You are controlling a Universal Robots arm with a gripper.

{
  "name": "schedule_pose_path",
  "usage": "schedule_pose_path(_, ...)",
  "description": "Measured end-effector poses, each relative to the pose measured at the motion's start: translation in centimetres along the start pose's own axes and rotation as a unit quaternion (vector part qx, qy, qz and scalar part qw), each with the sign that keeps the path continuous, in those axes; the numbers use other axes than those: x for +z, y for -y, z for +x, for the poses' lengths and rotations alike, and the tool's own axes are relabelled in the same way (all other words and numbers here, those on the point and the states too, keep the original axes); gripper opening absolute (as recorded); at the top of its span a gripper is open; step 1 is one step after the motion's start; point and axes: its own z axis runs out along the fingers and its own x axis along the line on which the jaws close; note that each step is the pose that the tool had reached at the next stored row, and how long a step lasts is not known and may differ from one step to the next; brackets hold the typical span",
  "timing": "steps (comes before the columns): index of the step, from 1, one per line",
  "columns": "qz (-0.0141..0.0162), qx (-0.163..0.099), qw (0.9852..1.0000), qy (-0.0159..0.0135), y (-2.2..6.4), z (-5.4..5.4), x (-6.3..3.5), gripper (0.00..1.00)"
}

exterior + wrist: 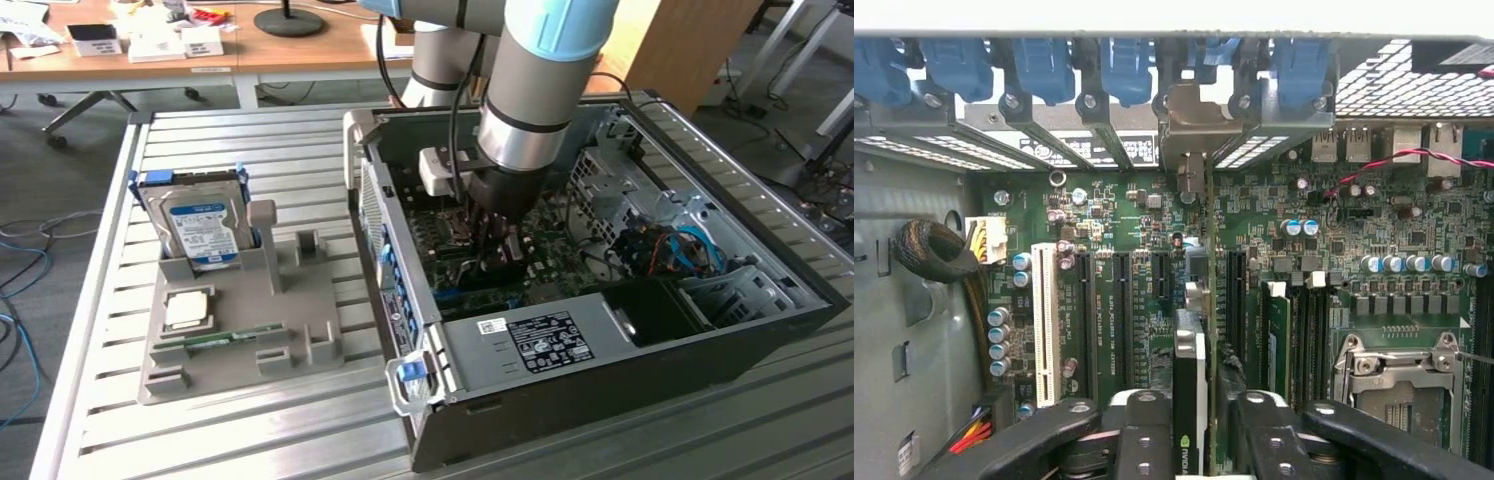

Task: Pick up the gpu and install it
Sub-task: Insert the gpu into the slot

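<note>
GPU (1192, 400) standing edge-on in motherboard (1154, 270) slot inside computer case (747, 340).
Gripper (1191, 440) directly over card; jaws flanking it, grip state unclear.

Metal case, plastic clips

My matt black gripper (1194, 440) flanks the gpu (1191, 370); bare grey steel case (747, 345), glossy blue plastic latches (1039, 65).

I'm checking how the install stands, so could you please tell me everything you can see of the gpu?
The gpu stands on edge over the motherboard inside the open case, seen edge-on in the wrist view as a thin dark board with a green logo at its near end. Its silver metal bracket reaches up to the slot openings in the case's rear wall. The gripper brackets the card's near end, one finger on each side. Whether it is fully seated in its slot cannot be told.
</note>
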Motion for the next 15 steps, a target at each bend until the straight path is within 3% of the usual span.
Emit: schedule_pose_path(15,0.0001,0.0,1.0,0.0001,0.01,-0.19,-0.31,0.33)
